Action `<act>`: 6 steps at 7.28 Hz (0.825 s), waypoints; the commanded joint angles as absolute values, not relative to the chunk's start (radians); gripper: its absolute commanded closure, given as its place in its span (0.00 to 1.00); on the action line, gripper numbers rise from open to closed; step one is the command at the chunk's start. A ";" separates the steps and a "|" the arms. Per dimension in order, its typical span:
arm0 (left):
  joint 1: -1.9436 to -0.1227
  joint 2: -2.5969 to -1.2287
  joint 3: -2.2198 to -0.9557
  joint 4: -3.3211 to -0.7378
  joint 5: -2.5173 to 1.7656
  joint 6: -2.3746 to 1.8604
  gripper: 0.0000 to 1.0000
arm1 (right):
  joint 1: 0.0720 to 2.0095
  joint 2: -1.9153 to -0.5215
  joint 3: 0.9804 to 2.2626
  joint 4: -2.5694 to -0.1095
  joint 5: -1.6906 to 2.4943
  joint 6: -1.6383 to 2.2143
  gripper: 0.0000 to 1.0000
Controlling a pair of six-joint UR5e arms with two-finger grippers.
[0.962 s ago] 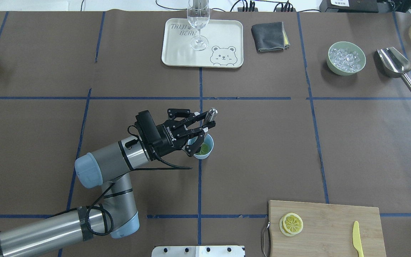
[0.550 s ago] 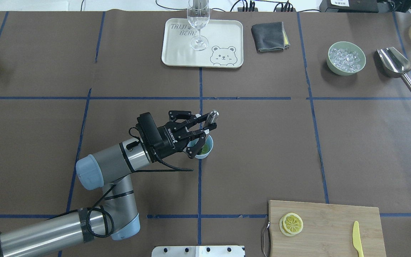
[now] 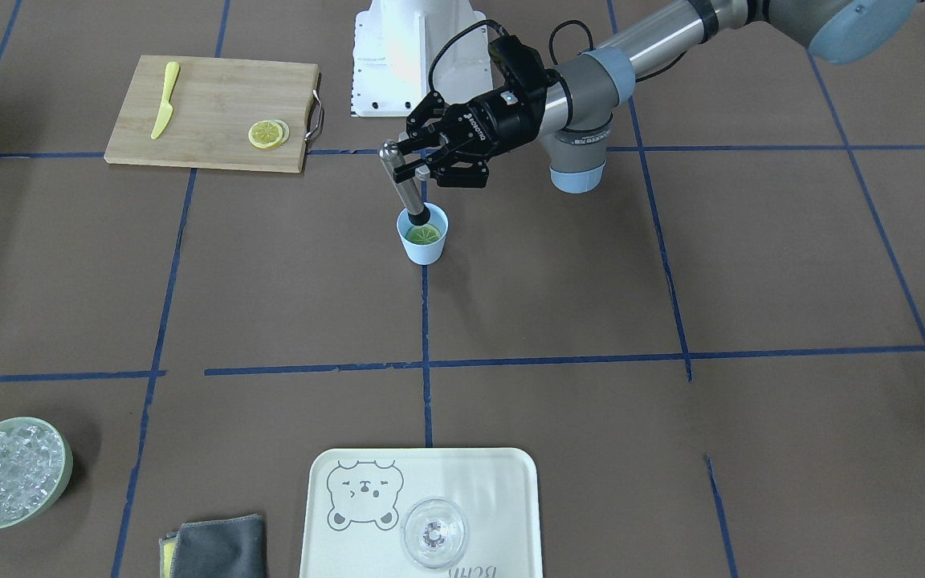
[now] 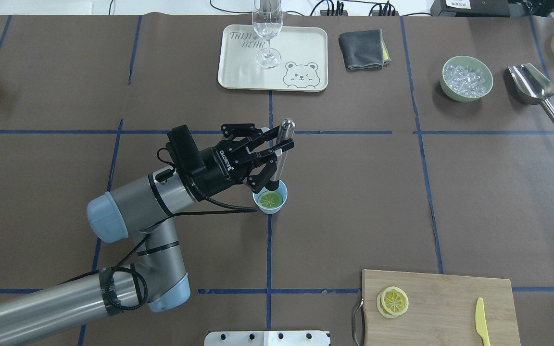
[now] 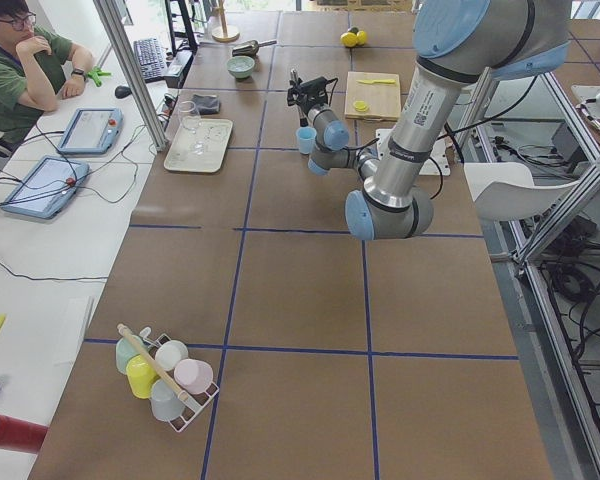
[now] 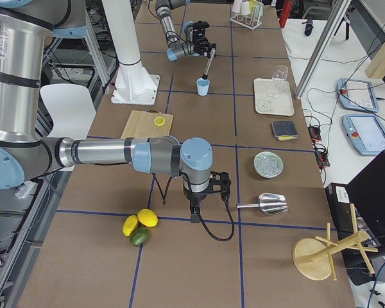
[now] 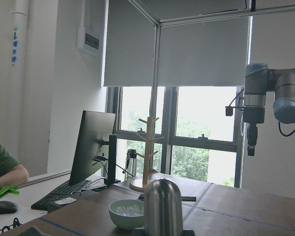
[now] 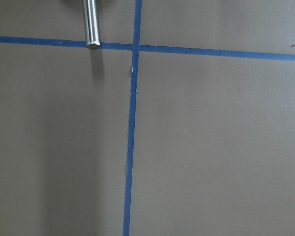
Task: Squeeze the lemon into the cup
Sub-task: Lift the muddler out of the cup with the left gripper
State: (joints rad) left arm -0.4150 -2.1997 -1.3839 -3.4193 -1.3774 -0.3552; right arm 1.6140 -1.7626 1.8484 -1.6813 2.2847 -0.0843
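Near the middle of the desk stands the little blue cup [image 3: 424,250], and the lemon [image 3: 423,234] slice lies flat inside it, down below the rim.

The job right now looks like mashing the slice so the juice comes out. To do it well, the metal stick [image 3: 407,195] should go straight down onto the middle of the slice, not onto the cup's edge. The stick leans a bit, and its black tip is at the back edge of the cup's mouth. So it should slide a little toward the middle first. Then push down slowly. The cup is small and light, and nothing holds it, so a sideways push could tip it over. A few soft pushes are better than one hard one.

The left claw [image 4: 281,150] is pinched tight on the upper part of the stick, with the round shiny top poking out above it. The claw touches only the stick, not the cup. I cannot tell if the black tip touches the slice.

The right claw [image 6: 194,215] hangs far off, near the metal scoop [image 6: 269,204]. I cannot tell how it is set.
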 commanded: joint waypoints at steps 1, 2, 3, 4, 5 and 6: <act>-0.487 -2.157 -1.486 -3.206 -1.387 -0.412 1.00 | 1.614 -1.763 1.844 -1.681 2.284 -0.083 0.00; -0.533 -2.131 -1.573 -3.059 -1.428 -0.458 1.00 | 1.615 -1.761 1.841 -1.681 2.283 -0.083 0.00; -0.582 -2.108 -1.701 -2.849 -1.483 -0.513 1.00 | 1.615 -1.761 1.841 -1.681 2.283 -0.083 0.00; -0.624 -2.085 -1.821 -2.609 -1.523 -0.537 1.00 | 1.614 -1.761 1.841 -1.681 2.283 -0.083 0.00; -0.685 -2.083 -1.860 -2.426 -1.608 -0.537 1.00 | 1.614 -1.761 1.841 -1.681 2.283 -0.083 0.00; -0.760 -2.080 -1.868 -2.298 -1.737 -0.537 1.00 | 1.614 -1.761 1.841 -1.681 2.283 -0.084 0.00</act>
